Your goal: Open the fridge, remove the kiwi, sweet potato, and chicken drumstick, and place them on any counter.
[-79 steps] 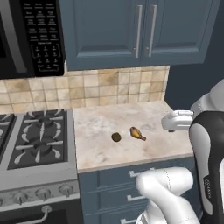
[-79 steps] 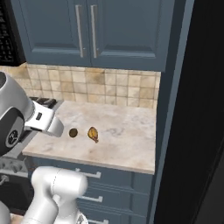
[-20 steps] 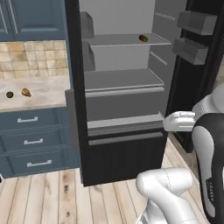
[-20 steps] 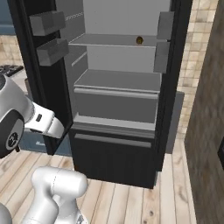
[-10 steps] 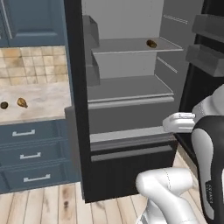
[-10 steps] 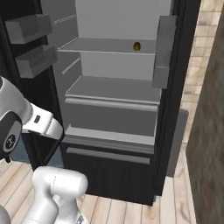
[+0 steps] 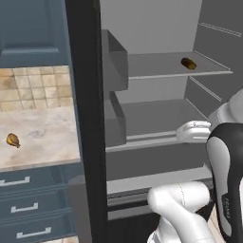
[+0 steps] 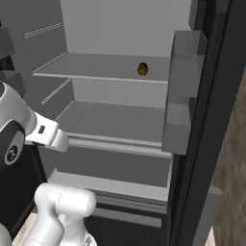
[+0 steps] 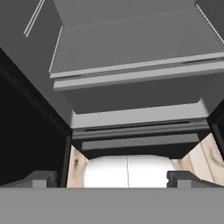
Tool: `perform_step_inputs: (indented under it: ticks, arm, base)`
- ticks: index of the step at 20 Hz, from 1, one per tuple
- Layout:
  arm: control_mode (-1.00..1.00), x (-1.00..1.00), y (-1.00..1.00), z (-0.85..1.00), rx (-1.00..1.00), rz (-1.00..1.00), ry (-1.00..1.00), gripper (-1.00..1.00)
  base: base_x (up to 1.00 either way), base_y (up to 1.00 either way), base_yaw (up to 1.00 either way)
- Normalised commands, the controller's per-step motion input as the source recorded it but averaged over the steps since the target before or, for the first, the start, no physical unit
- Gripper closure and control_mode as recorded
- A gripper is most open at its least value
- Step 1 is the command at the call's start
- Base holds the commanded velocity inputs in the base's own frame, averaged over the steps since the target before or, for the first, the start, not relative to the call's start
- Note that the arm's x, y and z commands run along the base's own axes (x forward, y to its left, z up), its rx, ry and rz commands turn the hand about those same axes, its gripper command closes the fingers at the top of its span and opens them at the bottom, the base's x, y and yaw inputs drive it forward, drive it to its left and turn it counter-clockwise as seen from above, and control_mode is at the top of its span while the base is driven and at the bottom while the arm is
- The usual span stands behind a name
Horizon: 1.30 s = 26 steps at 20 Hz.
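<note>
Black, tall fridge (image 7: 85,118) stands open. Golden chicken drumstick (image 7: 13,140) lies on the beige stone counter (image 7: 42,142). 1 small brown food (image 8: 142,69) waits on a shelf above the wide, empty gripper (image 9: 112,178).

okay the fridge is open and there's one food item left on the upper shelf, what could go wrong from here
Two risks stand out. The sweet potato lies toward the front of the upper shelf of the fridge, beside the door bins, so the arm may clip those bins or the shelf edge while reaching. The tool points at the lower shelves, with its fingers wide apart, so it must lift and re-aim; a hasty grasp might roll the oblong tuber further in.
</note>
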Motion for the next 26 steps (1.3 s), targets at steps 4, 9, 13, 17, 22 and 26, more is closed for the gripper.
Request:
perform_step_inputs:
  ticks: [4, 9, 13, 17, 22, 26]
  arm:
    - [1.00, 0.00, 0.00, 0.00, 0.00, 0.00, 0.00, -1.00]
    - [1.00, 0.00, 0.00, 0.00, 0.00, 0.00, 0.00, -1.00]
    - [1.00, 0.00, 0.00, 0.00, 0.00, 0.00, 0.00, -1.00]
    - [-1.00, 0.00, -0.03, 0.02, 0.01, 0.00, 0.00, -1.00]
    - [-1.00, 0.15, -0.22, 0.20, 0.00, -0.02, 0.00, -1.00]
    - [-1.00, 0.03, -0.32, 0.15, 0.00, -0.03, 0.00, -1.00]
  base:
    - [0.74, -0.28, 0.00]
    - [0.28, -0.24, 0.00]
    - [0.00, -0.11, 0.00]
    - [0.00, 0.00, 0.00]
    - [0.00, 0.00, 0.00]
    - [0.00, 0.00, 0.00]
